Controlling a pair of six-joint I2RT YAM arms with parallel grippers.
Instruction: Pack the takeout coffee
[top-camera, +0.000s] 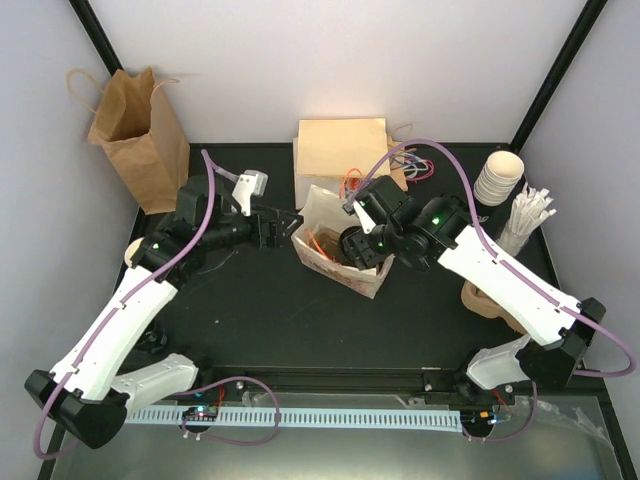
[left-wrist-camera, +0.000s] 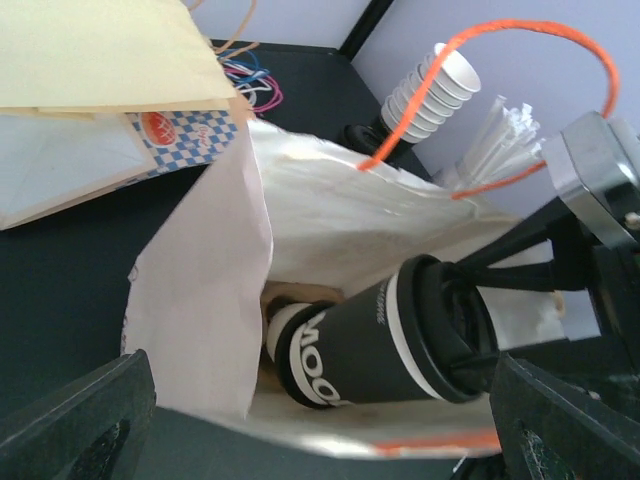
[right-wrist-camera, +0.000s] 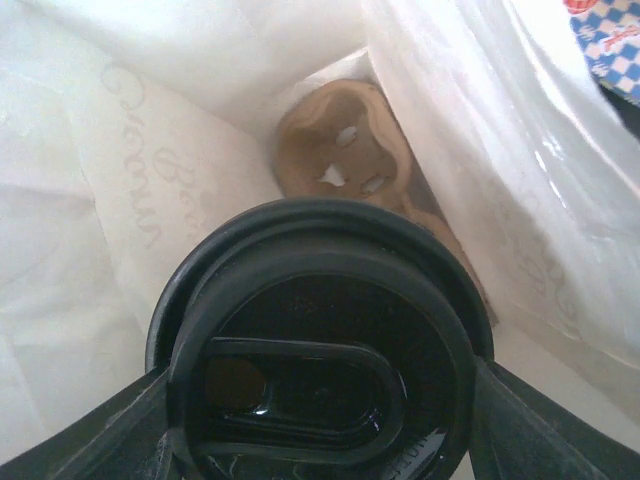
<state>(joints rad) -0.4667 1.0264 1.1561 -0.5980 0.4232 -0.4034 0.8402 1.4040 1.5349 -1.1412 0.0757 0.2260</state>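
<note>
The takeout coffee (left-wrist-camera: 375, 345) lies inside the bag (left-wrist-camera: 200, 300), left of the stacked cups (top-camera: 498, 178).

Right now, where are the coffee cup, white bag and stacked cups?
Coffee cup (left-wrist-camera: 360, 345): left wrist view, its dark sleeve.
White bag (left-wrist-camera: 200, 280): left wrist view, its near flap.
Stacked cups (top-camera: 497, 180): top view, middle of stack.

We see the takeout coffee (left-wrist-camera: 350, 345) with a matt dark paper wall. Its lid (right-wrist-camera: 320, 300) is black plastic, smooth with a soft sheen. The white bag (left-wrist-camera: 200, 290) around it looks like thin, creased paper, faintly glossy inside. The cup carrier (right-wrist-camera: 345, 140) is rough brown moulded pulp. The tall bag (top-camera: 140, 135) is matt brown kraft paper, and the table (top-camera: 250, 310) is matt black.
</note>
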